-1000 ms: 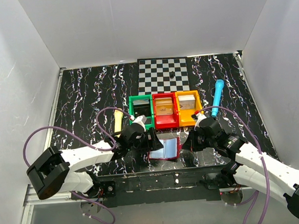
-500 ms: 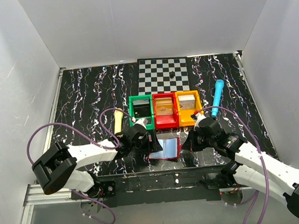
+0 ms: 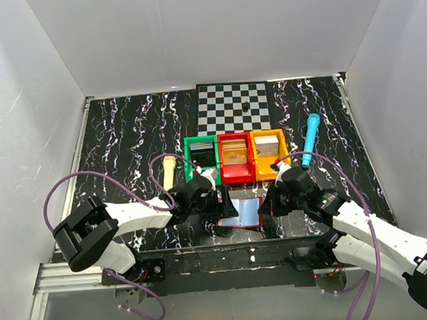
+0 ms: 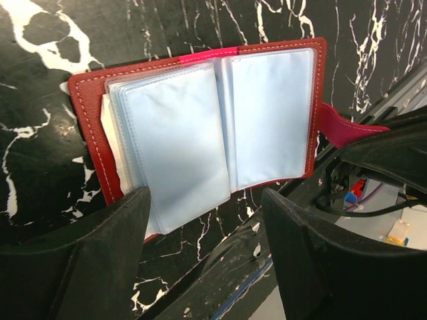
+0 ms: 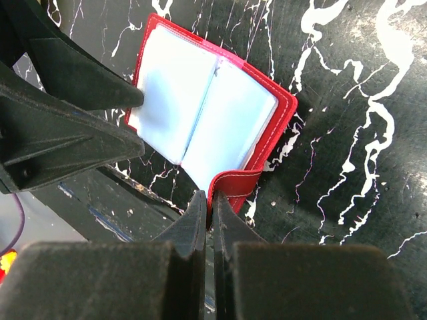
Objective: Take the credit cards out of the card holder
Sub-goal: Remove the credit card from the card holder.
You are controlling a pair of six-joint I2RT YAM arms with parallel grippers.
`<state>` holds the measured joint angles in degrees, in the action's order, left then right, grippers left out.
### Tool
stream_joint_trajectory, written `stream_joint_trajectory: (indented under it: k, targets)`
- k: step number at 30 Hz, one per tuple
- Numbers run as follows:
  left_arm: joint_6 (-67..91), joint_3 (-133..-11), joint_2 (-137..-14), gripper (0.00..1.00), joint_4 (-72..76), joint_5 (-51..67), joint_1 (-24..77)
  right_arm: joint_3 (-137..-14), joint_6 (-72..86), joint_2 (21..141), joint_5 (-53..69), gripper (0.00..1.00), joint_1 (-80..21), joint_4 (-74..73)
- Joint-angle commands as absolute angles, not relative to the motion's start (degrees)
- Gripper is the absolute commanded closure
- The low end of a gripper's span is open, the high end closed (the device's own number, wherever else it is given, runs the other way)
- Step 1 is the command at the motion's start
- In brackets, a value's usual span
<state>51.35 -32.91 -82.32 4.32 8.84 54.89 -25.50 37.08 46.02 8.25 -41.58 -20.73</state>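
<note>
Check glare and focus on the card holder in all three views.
Top external: light is even, but the card holder is only a small pale shiny patch and its sleeves are unreadable. Left wrist: the holder is sharp, the sleeves look milky with a mild sheen, contents unclear; left fingers are dark and soft. Right wrist: the holder is sharp; right fingers are near-black, no detail.

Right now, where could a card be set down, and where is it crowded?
Bare marble: left of the green bin and yellow marker, and right of the blue marker. Crowded: around the card holder, between the left fingers and right fingers.
</note>
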Motion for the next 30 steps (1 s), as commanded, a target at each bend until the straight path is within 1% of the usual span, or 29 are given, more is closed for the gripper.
stream_joint_trajectory:
  k: [1, 14, 22, 27, 30]
  targets:
    - [49.3, -35.3, -83.6, 0.32, 6.5, 12.2, 55.1, -27.9, 36.5, 46.7, 9.8, 0.99, -41.4, -17.9]
    - [47.6, -38.6, -88.5, 0.32, 8.3, 16.5, 55.7, -27.9, 36.4, 47.6, 9.8, 0.99, -41.4, -17.6]
    - [46.6, -38.2, -88.2, 0.32, 14.6, 20.5, 55.9, -27.2, 36.3, 46.9, 8.7, 0.99, -41.4, -18.4]
    - [46.0, -39.3, -88.9, 0.31, 15.8, 22.0, 56.2, -26.4, 36.5, 46.5, 8.2, 0.99, -41.4, -18.7]
    - [45.6, -39.8, -88.2, 0.31, 14.4, 20.7, 56.2, -26.0, 36.6, 45.9, 7.7, 0.99, -41.4, -19.2]
